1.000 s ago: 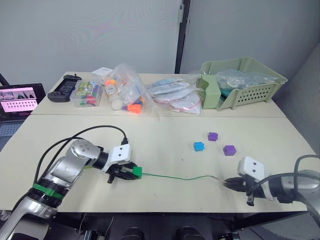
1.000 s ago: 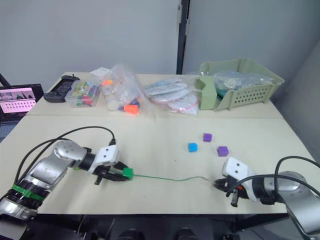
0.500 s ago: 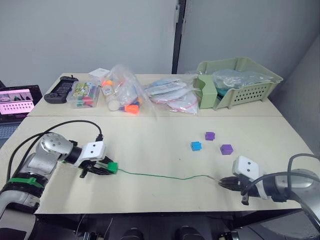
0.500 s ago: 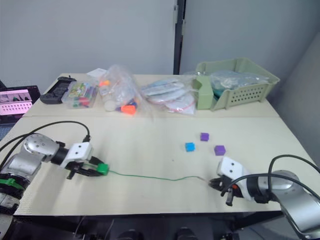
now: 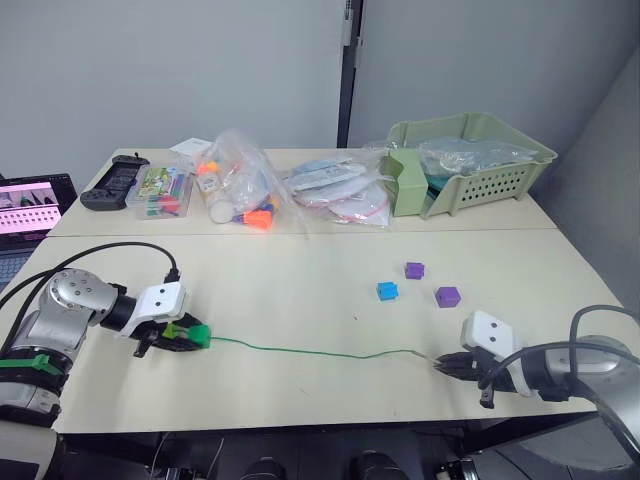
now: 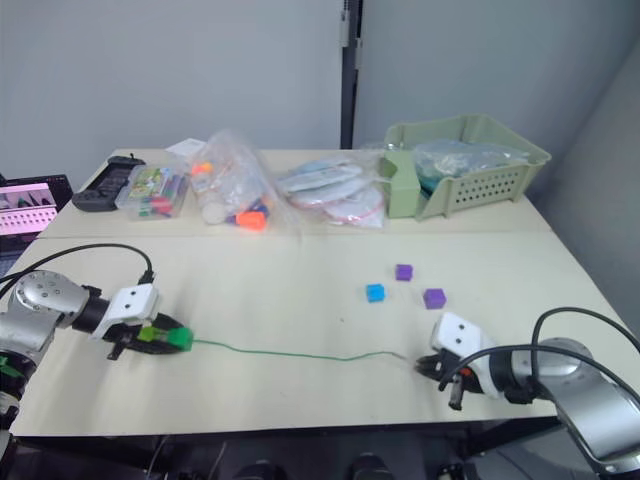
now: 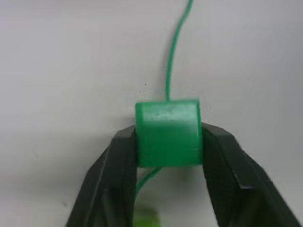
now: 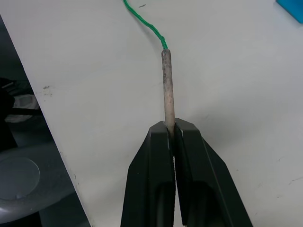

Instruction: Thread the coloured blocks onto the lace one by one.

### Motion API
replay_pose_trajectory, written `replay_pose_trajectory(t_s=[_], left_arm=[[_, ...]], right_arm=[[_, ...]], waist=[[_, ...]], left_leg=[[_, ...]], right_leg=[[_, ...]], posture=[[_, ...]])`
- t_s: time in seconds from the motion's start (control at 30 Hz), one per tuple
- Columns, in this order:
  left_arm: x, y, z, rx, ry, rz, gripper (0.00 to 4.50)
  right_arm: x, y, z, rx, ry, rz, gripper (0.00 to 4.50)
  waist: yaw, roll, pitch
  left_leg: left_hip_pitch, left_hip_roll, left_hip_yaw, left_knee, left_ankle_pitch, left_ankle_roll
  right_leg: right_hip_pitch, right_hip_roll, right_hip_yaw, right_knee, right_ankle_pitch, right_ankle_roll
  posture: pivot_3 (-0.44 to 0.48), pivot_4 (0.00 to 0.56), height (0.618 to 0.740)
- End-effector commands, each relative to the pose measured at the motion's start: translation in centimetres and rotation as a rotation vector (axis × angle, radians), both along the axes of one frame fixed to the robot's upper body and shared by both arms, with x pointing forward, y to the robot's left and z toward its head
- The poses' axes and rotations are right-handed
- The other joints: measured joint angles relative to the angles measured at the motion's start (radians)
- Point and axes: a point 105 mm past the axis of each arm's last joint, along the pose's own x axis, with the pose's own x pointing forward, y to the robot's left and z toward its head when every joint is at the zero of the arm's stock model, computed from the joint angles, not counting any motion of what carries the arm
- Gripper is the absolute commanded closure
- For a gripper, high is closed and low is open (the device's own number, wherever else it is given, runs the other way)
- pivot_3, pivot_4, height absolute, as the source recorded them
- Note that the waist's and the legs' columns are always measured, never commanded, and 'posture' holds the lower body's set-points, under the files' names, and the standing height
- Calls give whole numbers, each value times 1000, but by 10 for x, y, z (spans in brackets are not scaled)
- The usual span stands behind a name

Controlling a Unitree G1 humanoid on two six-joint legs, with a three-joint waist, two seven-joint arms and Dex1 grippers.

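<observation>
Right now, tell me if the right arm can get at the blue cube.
Probably yes: the blue cube sits on bare table just ahead of the right tool, but that tool is shut on the lace tip.

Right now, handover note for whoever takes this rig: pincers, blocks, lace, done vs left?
Left pincer: shut on the dark green block, with the lace running through it, low over the table's left side.
Right pincer: shut on the lace's pale stiff tip near the table's front right edge.
The lace lies stretched across the table between the two pincers.
Done: dark green block is on the lace; a lime green piece sits just behind it.
Left: blue block and two purple blocks lie loose, ahead of the right pincer.
</observation>
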Motion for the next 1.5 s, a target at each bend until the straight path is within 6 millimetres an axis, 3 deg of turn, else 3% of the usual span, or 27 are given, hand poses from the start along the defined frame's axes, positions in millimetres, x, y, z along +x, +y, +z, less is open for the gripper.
replay_pose_trajectory(t_s=[0.03, 0.1, 0.2, 0.37, 0.47, 0.53, 0.6, 0.67, 0.87, 1.07, 1.5], left_arm=[[5, -6, 19, -24, -43, -4, 915], [4, -13, 29, -53, -40, -21, 222], [6, -36, 49, -91, -62, -85, 222], [4, -90, 59, -217, -91, -187, 222], [-4, -136, 51, -303, -87, -249, 222], [-7, -150, 45, -324, -79, -251, 222], [-4, -186, 31, -377, -117, -234, 222], [-2, -210, 26, -435, -119, -215, 222], [-13, -243, 12, -478, -96, -267, 222], [-10, -244, 7, -461, -116, -270, 222], [-9, -248, 5, -466, -111, -262, 4429]], right_arm=[[2, 4, 6, 8, -38, 25, 4500], [2, 5, 6, 9, -40, 28, 4500], [3, 8, 8, 16, -48, 43, 4500], [8, 19, 12, 26, -62, 85, 4500], [12, 33, 13, 34, -71, 133, 4500], [14, 39, 13, 33, -75, 152, 4500], [19, 53, 10, 22, -82, 191, 4500], [21, 62, 7, 9, -82, 222, 4500], [21, 75, 5, 7, -83, 260, 4500], [22, 77, 6, 7, -84, 263, 4500], [21, 78, 7, 15, -82, 265, 4500]], waist=[[5, 0, 0], [13, 0, 0], [23, -1, 1], [28, -1, 1], [28, -1, 1], [28, -1, 1], [25, -1, 0], [28, -1, 1], [29, -1, 1], [29, -1, 1], [29, -1, 1]], left_leg=[[0, -1, 0, 0, 0, 0], [-2, -1, 0, 1, 0, 0], [-3, -1, 0, 3, 0, 0], [-3, -2, 0, 4, 0, 0], [-4, -2, -1, 6, 0, 0], [-4, -2, -1, 6, 0, 0], [-4, -2, -2, 6, 0, 0], [-3, -2, -2, 7, 0, 0], [-5, -3, -3, 9, 0, 0], [-5, -3, -3, 9, 0, 0], [-5, -3, -3, 9, 0, 0]], right_leg=[[0, -1, 0, 0, 0, 0], [0, -1, 0, 0, 0, 0], [0, -2, 0, 0, 0, 0], [0, -2, 0, 0, 0, 1], [0, -2, 0, 0, 0, 1], [0, -2, 0, 1, 0, 1], [0, -1, -1, 1, 0, 1], [1, -2, 0, 1, 0, 1], [0, -2, -1, 2, 0, 1], [0, -2, -1, 2, 0, 0], [0, -2, -1, 2, 0, 1]], posture=[[0, 150, 740], [0, 150, 740], [0, 150, 740], [0, 150, 740], [0, 150, 740], [0, 150, 740], [0, 150, 740], [0, 150, 740], [0, 150, 740], [0, 150, 740], [0, 150, 740]])
